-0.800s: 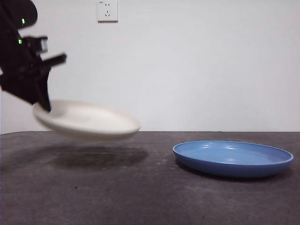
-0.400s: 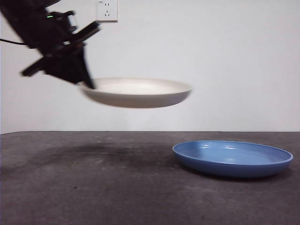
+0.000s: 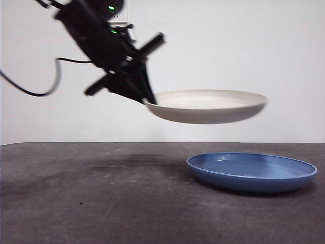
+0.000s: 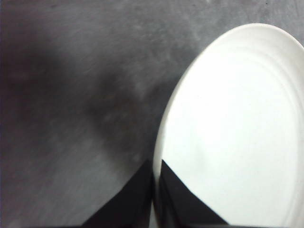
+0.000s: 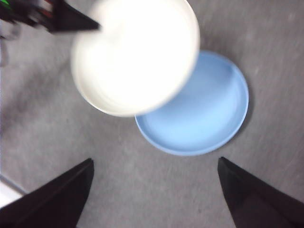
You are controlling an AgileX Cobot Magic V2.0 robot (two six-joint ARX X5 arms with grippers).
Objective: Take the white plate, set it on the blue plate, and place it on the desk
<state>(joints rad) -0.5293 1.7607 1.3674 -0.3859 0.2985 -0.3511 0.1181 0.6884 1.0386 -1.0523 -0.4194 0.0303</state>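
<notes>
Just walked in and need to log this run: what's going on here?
The left gripper holds the white plate by its rim, jaws shut on it, in the air above the desk. The plate hangs roughly level, partly over the blue plate but not touching it; the blue plate lies flat on the desk. The right gripper waits above with its jaws open, holding nothing.

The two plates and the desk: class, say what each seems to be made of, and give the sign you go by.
The white plate, held in the air by the left gripper: matte cream, no glare, perhaps plastic or unglazed ceramic. The blue plate: glossy, with bright highlights on its inside, perhaps glazed ceramic or smooth plastic. The desk: a mottled, rough, dull grey-brown surface; material unclear.
</notes>
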